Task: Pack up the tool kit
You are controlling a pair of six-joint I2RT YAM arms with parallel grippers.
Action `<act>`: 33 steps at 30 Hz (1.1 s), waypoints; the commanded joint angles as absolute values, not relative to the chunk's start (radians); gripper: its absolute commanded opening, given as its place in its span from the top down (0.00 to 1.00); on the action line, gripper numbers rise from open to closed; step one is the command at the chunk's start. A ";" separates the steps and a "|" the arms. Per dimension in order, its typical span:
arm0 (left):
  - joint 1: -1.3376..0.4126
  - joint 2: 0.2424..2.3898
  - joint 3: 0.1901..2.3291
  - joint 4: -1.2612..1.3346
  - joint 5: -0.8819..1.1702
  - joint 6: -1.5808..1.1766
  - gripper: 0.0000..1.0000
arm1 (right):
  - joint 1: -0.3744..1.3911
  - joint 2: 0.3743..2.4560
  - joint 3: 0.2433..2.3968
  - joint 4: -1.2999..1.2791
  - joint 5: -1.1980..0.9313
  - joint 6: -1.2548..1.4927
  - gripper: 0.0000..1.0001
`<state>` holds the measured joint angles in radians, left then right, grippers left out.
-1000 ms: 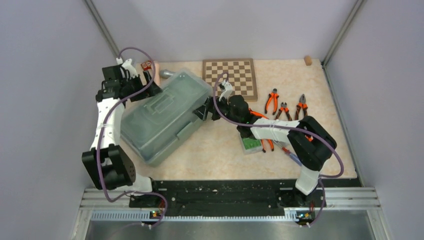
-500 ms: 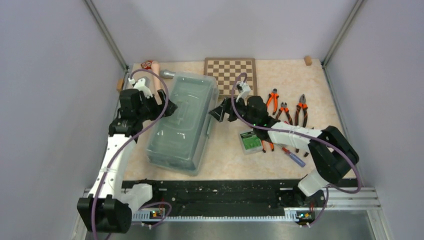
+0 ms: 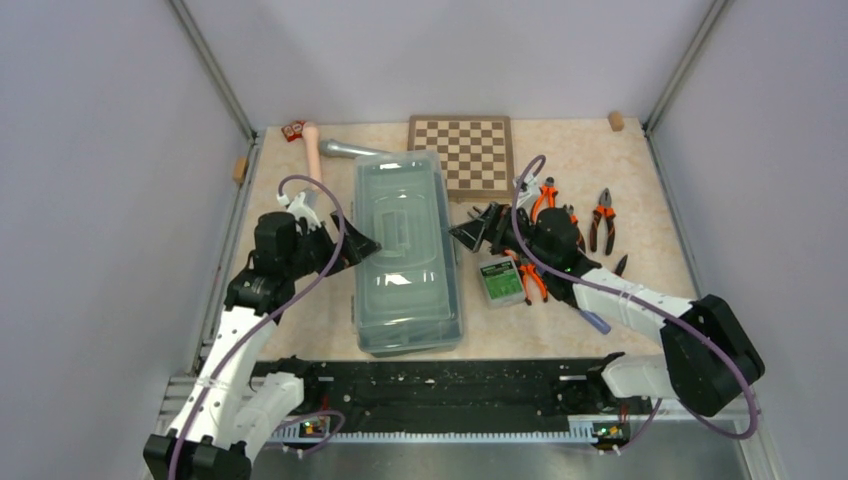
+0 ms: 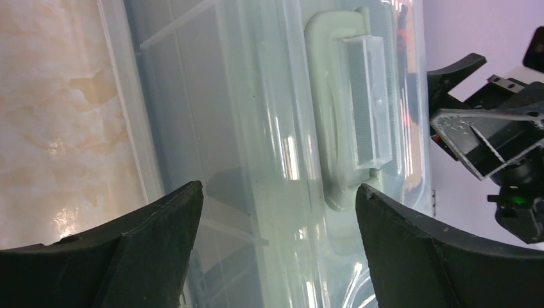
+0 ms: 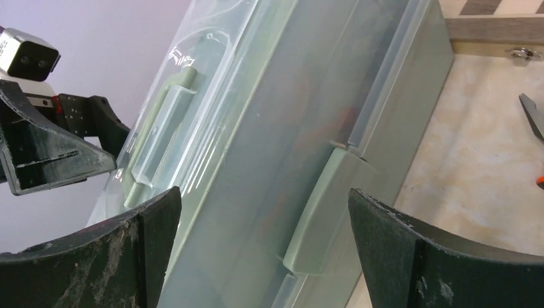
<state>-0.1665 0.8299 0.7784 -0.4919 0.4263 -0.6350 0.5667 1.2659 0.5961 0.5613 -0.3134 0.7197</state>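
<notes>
Toolbox (image 3: pixel 408 255), lid shut, lies lengthwise just left of the table's middle, one short end close to the near edge, flanked by my two pincers. My left pincer (image 3: pixel 364 245) hangs wide open beside the box's left flank. My right pincer (image 3: pixel 476 228), jaws spread just as wide and holding nothing, faces the latch (image 5: pixel 319 215) on the right flank. Whether either one touches the plastic I cannot tell.

Nothing looks packed yet: orange-handled pliers (image 3: pixel 601 215), a green bit case (image 3: pixel 500 281) and a screwdriver (image 3: pixel 592 320) lie on the table's right half, some partly under my right arm. The chessboard (image 3: pixel 475 150) and hammer (image 3: pixel 345 150) sit by the far edge, no part of the kit.

By my reading, the step in hand is readying the box for opening. The next move calls for releasing that latch and raising the translucent lid by its handle (image 4: pixel 359 109), with one pincer steadying the base, before any tool goes in.
</notes>
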 commanded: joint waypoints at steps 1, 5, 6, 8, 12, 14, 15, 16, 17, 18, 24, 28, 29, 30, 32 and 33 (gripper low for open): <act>-0.169 0.787 0.784 -0.478 0.426 -0.678 0.07 | 0.541 1.300 0.609 0.605 -0.360 0.740 0.02; -0.169 0.791 0.788 -0.468 0.437 -0.693 0.07 | 0.539 1.328 0.614 0.577 -0.377 0.726 0.04; -0.169 0.790 0.788 -0.462 0.437 -0.700 0.07 | 0.540 1.341 0.621 0.563 -0.388 0.718 0.05; -0.169 0.791 0.781 -0.445 0.425 -0.713 0.07 | 0.540 1.373 0.632 0.558 -0.420 0.714 0.06; -0.169 0.785 0.768 -0.425 0.329 -0.759 0.07 | 0.577 1.458 0.669 0.603 -0.455 0.746 0.09; -0.169 0.776 0.752 -0.389 0.295 -0.779 0.07 | 0.620 1.495 0.713 0.606 -0.442 0.749 0.09; -0.169 0.775 0.747 -0.374 0.281 -0.786 0.07 | 0.639 1.514 0.726 0.609 -0.435 0.751 0.09; -0.169 0.776 0.748 -0.372 0.267 -0.789 0.07 | 0.653 1.536 0.754 0.617 -0.431 0.758 0.10; -0.169 0.781 0.754 -0.376 0.257 -0.786 0.07 | 0.660 1.553 0.774 0.623 -0.430 0.766 0.10; -0.169 0.785 0.764 -0.387 0.245 -0.778 0.07 | 0.664 1.574 0.794 0.629 -0.428 0.777 0.11; -0.169 0.793 0.805 -0.459 0.221 -0.729 0.07 | 0.637 1.575 0.812 0.641 -0.441 0.808 0.11; -0.169 0.789 0.798 -0.478 0.232 -0.707 0.08 | 0.544 1.454 0.720 0.676 -0.485 0.856 0.10; -0.169 0.791 0.793 -0.480 0.238 -0.703 0.08 | 0.512 1.422 0.697 0.671 -0.486 0.859 0.10; -0.169 0.796 0.788 -0.481 0.244 -0.699 0.08 | 0.491 1.392 0.680 0.651 -0.483 0.855 0.09; -0.169 0.806 0.782 -0.485 0.248 -0.697 0.08 | 0.464 1.361 0.666 0.596 -0.476 0.830 0.08; -0.169 0.809 0.780 -0.485 0.248 -0.695 0.08 | 0.457 1.359 0.664 0.575 -0.476 0.817 0.08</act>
